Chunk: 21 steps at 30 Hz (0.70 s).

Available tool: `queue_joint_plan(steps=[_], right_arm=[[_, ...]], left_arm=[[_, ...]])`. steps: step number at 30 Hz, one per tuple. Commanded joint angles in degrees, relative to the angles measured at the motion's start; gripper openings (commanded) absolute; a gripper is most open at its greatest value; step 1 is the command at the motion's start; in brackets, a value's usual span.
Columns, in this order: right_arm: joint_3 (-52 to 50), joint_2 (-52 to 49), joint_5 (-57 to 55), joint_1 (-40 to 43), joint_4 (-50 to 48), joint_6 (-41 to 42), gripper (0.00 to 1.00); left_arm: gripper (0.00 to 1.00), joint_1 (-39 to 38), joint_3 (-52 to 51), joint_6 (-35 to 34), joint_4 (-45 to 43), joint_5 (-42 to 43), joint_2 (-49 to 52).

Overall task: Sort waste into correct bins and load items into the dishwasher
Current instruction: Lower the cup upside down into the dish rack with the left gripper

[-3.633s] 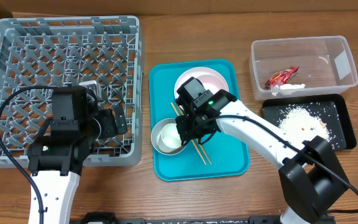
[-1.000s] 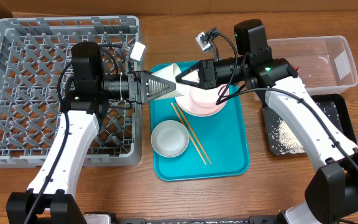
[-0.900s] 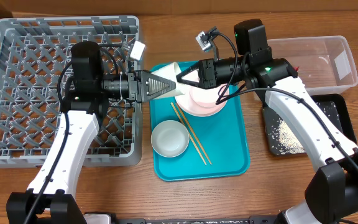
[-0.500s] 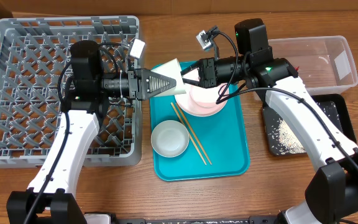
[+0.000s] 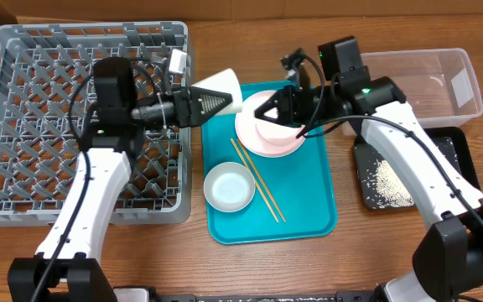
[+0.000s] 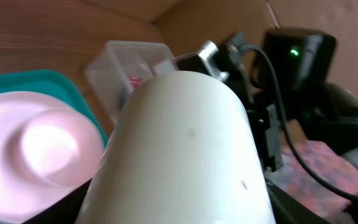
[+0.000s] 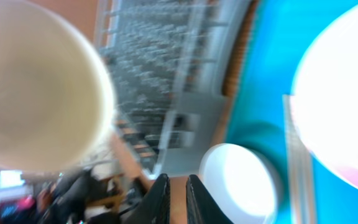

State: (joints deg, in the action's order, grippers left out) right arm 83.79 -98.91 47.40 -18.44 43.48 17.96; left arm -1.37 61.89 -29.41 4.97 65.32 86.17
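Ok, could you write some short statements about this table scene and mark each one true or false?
1. The left gripper holds the white cup. True.
2. The grey bowl sits in the rack. False: it sits on the teal tray, outside the dish rack.
3. The rice lies in the black tray. True.
4. The right gripper holds the chopsticks. False: they lie on the teal tray beside the grey bowl, and this gripper holds nothing.
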Motion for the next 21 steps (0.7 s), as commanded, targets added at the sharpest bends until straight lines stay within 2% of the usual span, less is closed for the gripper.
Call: queue_joint_plan(steps=[1, 2, 7, 9, 13, 16, 21], right_arm=[[0.6, 0.8, -7.6, 2.9, 3.4, -3.8, 0.09], [0.6, 0.9, -8.4, 3.8, 5.4, -4.8, 0.07], [0.6, 2.3, -18.3, 6.2, 14.0, -7.6, 0.04], [0.6, 3.7, -22.9, 6.8, 16.9, -8.5, 0.04], [0.6, 8.0, -32.5, 7.0, 22.0, -9.0, 0.04], [0.6, 10.6, -35.6, 7.0, 24.1, -9.0, 0.04], [0.6, 12.2, -36.2, 7.0, 25.6, -9.0, 0.04]], left_arm=[[0.07, 3.2, 0.8, 7.1, 4.0, -7.1, -0.1], [0.04, 4.4, 0.9, 8.5, 6.0, -8.0, -0.2], [0.04, 8.9, 1.0, 15.3, 16.7, -14.9, -3.0], [0.04, 10.5, 1.6, 17.9, 22.4, -20.4, -5.2], [0.04, 14.1, 4.4, 18.5, 37.6, -38.9, -10.6], [0.04, 16.0, 6.3, 18.4, 45.7, -48.4, -12.9], [0.04, 17.6, 7.7, 17.6, 53.0, -59.9, -13.9]])
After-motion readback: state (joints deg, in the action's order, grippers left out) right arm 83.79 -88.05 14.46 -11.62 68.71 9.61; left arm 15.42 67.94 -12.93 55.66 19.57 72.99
